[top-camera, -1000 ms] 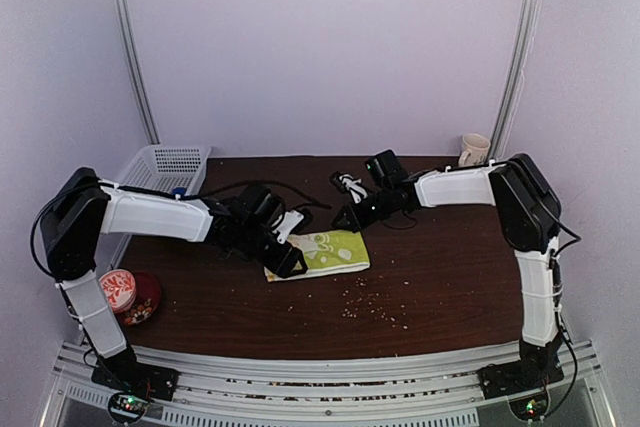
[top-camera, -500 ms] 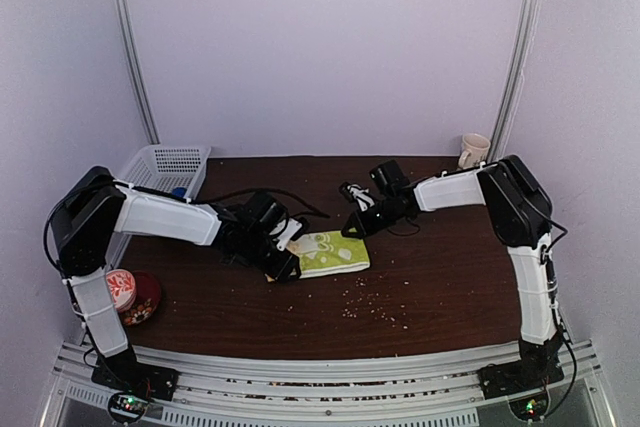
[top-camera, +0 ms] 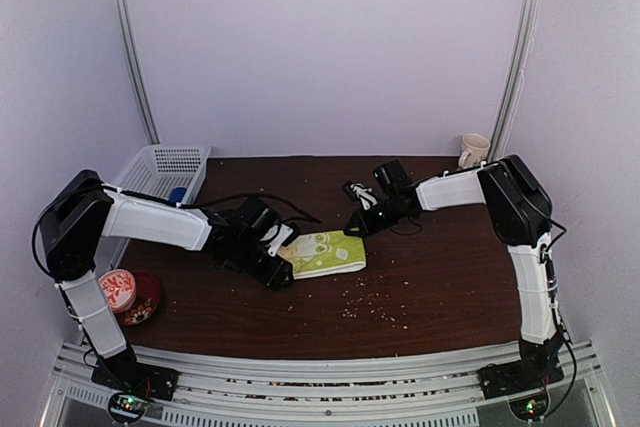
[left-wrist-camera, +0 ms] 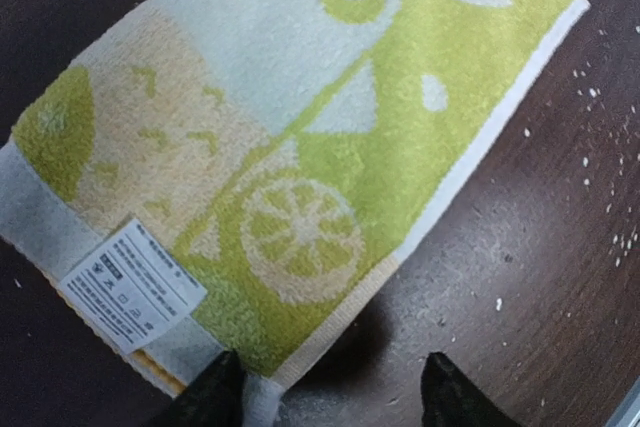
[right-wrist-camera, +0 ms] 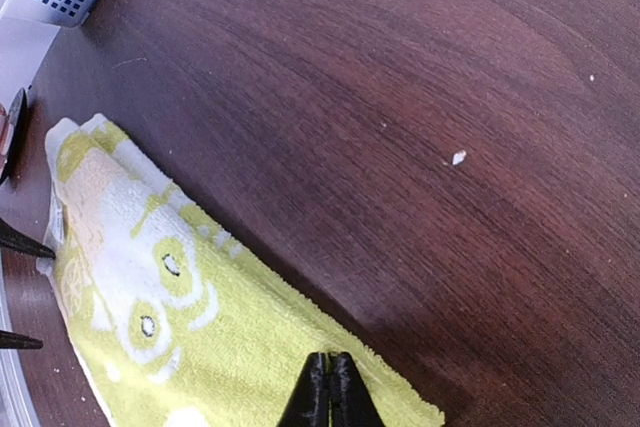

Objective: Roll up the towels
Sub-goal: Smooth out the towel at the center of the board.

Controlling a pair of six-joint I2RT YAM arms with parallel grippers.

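The left arm (top-camera: pixel 150 219) reaches low and rightward, the left gripper (left-wrist-camera: pixel 330 402) with its jaws apart. The right arm (top-camera: pixel 455 189) reaches leftward, the right gripper (right-wrist-camera: pixel 328 392) pinched closed.

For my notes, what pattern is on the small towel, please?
Towel: yellow-green, pale citrus slices; left wrist view.
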